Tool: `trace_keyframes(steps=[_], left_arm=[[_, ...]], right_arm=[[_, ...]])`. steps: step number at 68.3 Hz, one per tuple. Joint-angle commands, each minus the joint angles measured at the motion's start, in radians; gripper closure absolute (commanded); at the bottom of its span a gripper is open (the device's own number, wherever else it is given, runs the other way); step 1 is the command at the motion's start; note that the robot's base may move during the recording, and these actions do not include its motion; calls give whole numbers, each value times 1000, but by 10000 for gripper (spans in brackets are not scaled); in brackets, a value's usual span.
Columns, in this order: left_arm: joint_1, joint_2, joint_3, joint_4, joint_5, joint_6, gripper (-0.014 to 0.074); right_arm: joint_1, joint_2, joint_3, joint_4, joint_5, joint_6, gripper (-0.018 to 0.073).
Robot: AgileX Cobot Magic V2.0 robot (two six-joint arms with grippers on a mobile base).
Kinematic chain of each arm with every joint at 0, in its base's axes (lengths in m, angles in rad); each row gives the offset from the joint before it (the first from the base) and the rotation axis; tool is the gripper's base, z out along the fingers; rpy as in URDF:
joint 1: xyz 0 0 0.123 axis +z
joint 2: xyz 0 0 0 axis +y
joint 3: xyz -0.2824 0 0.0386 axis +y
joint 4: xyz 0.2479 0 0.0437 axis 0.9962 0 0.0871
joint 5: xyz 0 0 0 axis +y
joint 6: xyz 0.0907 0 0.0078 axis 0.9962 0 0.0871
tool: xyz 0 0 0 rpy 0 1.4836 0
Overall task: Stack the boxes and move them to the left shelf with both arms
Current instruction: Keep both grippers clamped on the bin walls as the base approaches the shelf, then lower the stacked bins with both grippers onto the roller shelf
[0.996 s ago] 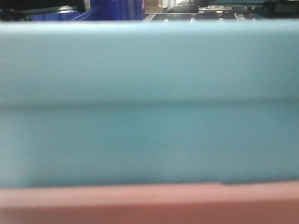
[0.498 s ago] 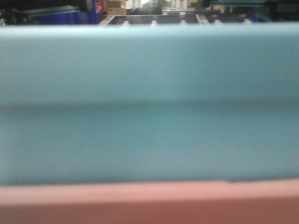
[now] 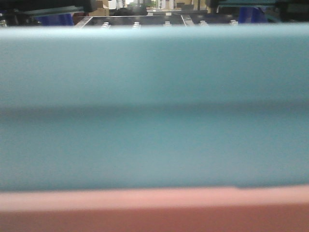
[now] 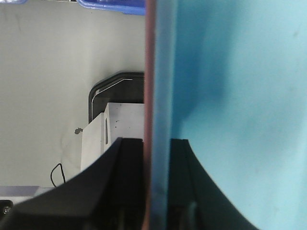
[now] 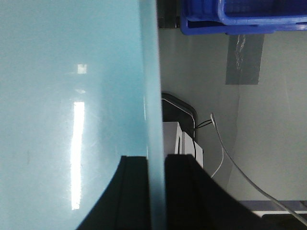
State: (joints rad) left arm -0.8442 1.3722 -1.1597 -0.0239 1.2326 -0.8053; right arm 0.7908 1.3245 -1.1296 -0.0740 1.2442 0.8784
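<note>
Pale grey floor (image 4: 43, 72) with a grey tape patch (image 5: 243, 58); glossy dark blue plastic bins (image 5: 244, 17) beyond.

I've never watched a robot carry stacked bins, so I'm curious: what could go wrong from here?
Each pincer seems to pinch only a thin wall: the left pincer clamps the pink bin and blue bin walls together, the right pincer apparently just the blue one. If the arms drift apart or tilt, the stack might slip or twist. The blue bin also fills the front camera's view, leaving only a sliver of the shelf visible, so placement could be misjudged.
</note>
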Motion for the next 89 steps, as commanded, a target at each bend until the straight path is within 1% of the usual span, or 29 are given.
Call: trace_keyframes(steps=[1,52,80,86,89], left_arm=[[-7,-39,-29,-14,109,-8,608],[-7,-39,-29,-14,106,-8,608],[-7,-39,-29,-10,99,-6,608],[9,-32,-29,-6,91,1,608],[26,-25,-31,-2,70,28,608]], right_arm=[[0,-35,-27,-25,49,0,493],[0,-35,-27,-25,44,0,493],[0,-35,-27,-33,-1,0,493],[0,-34,-27,-46,-26,-19,493],[-3,-33,-27,-57,-53,-47,493]])
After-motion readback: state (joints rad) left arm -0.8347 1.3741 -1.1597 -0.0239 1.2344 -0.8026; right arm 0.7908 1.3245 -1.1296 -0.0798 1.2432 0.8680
